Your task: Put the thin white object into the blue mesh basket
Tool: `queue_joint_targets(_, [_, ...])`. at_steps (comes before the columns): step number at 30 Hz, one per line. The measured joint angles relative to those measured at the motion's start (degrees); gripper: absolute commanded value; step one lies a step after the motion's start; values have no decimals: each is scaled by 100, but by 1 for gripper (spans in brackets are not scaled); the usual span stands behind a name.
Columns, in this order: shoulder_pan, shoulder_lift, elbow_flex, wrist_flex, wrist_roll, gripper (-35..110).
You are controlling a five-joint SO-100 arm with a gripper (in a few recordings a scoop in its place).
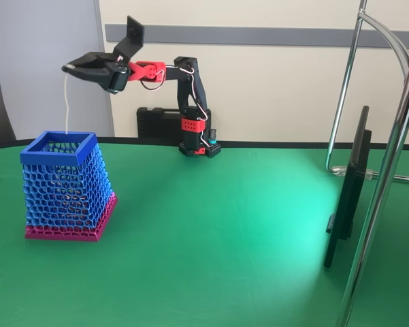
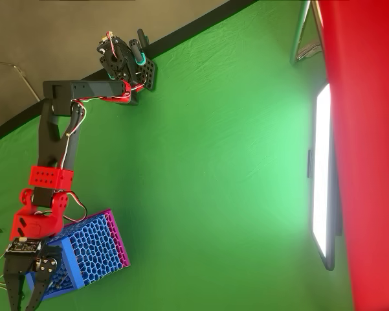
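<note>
The blue mesh basket [image 1: 64, 184] with its magenta base stands at the left of the green table in the fixed view. Straight above it my gripper [image 1: 69, 67] is shut on the top end of the thin white object [image 1: 67, 102], which hangs down almost vertically. Its lower end reaches the level of the basket's blue rim, over the opening. In the overhead view the basket [image 2: 96, 249] lies at the bottom left, with my gripper's black fingers [image 2: 11, 288] reaching over its rim; their tips run out of frame. The white object is too thin to make out there.
A black screen [image 1: 347, 197] on a stand and chrome poles [image 1: 388, 170] occupy the table's right side. A black case [image 1: 160, 122] sits behind the arm's base [image 1: 197, 146]. Green table surface [image 1: 218, 238] spreads open between basket and screen.
</note>
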Motion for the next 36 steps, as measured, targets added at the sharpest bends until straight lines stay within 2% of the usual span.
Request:
queue_joint_targets(6, [237, 62, 949, -668, 141, 1])
queue_joint_targets(20, [492, 132, 2092, -729, 1055, 1])
queue_joint_targets(26, [492, 369, 2443, -729, 1468, 10])
queue_joint_targets(36, [492, 835, 3103, -729, 1969, 13])
